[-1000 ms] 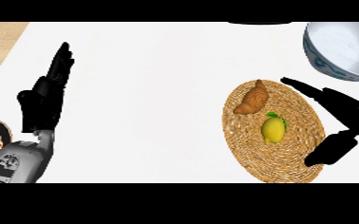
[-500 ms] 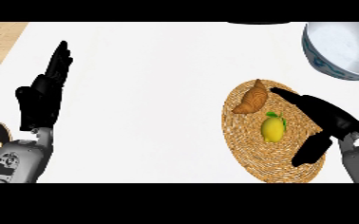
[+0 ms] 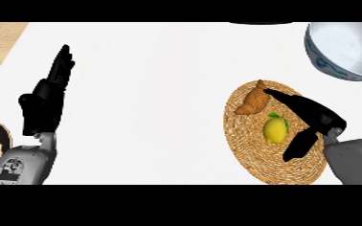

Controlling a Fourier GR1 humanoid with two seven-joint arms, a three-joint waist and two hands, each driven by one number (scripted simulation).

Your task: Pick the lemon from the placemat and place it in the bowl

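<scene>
One bowl (image 3: 336, 51) cut off, lemon (image 3: 275, 130) unobstructed

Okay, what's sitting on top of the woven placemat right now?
On the placemat lie a yellow lemon and a brown croissant. The right hand hangs open over its right side, fingers and thumb flanking the lemon, covering part of the weave there.
</scene>
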